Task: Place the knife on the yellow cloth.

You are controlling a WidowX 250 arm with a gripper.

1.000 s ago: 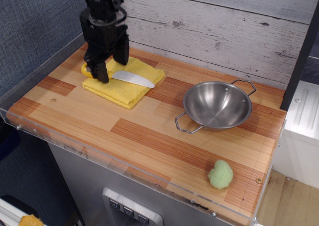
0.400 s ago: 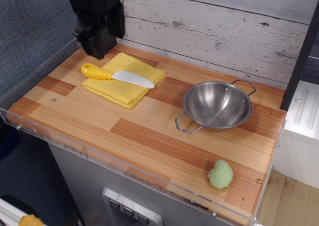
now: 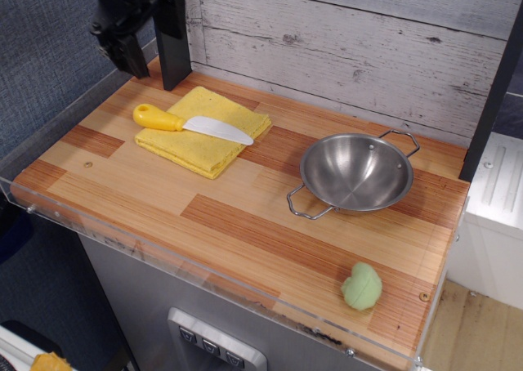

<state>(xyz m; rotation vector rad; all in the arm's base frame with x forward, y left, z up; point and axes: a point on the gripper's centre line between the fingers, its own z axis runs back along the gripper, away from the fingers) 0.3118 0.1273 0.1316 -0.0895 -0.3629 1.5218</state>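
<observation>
Knife (image 3: 190, 123) flat on yellow cloth (image 3: 204, 131), yellow handle overhanging cloth's left edge above tabletop (image 3: 245, 216). Claw (image 3: 149, 60) up left of it, well apart, partly cropped; fingers spread, empty.

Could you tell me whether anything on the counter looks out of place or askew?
Nothing much: the knife lies on the yellow cloth, its handle end overhanging the cloth's left edge. The steel bowl sits upright.
</observation>
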